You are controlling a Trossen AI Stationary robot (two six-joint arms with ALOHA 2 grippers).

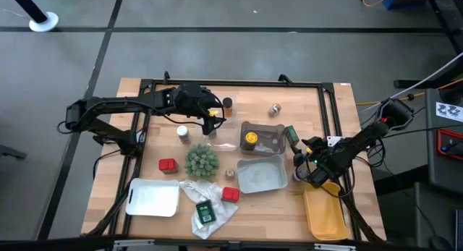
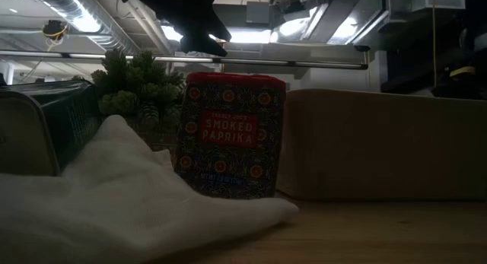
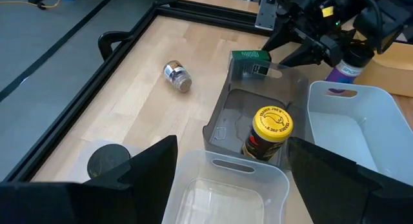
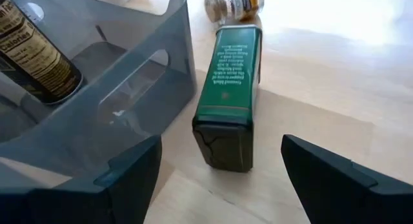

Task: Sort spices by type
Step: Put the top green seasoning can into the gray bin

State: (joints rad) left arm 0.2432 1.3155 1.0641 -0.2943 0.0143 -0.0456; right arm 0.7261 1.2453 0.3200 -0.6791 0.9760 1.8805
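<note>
My right gripper (image 4: 219, 175) is open. Its fingers stand on either side of a green tin (image 4: 229, 104) without touching it. The tin lies on its side on the table beside the dark grey tray (image 1: 273, 128), also in the high view (image 1: 291, 135). A yellow-capped jar (image 3: 271, 128) stands upright in that tray. My left gripper (image 3: 222, 175) is open, over a clear tray (image 3: 222, 198) at the table's middle, holding nothing. A small jar (image 3: 177, 77) lies on its side toward the far edge, and a dark-capped jar (image 1: 228, 103) stands near it. Red tins (image 1: 168, 165) (image 1: 230, 194) stand near the plant.
A light grey tray (image 1: 260, 173), a white tray (image 1: 153, 197) and a yellow tray (image 1: 324, 213) sit along the near side. A green bushy plant (image 1: 201, 160) stands mid-table. A white cloth carries another green tin (image 1: 205, 211). A white-capped jar (image 1: 183, 132) stands left of the plant.
</note>
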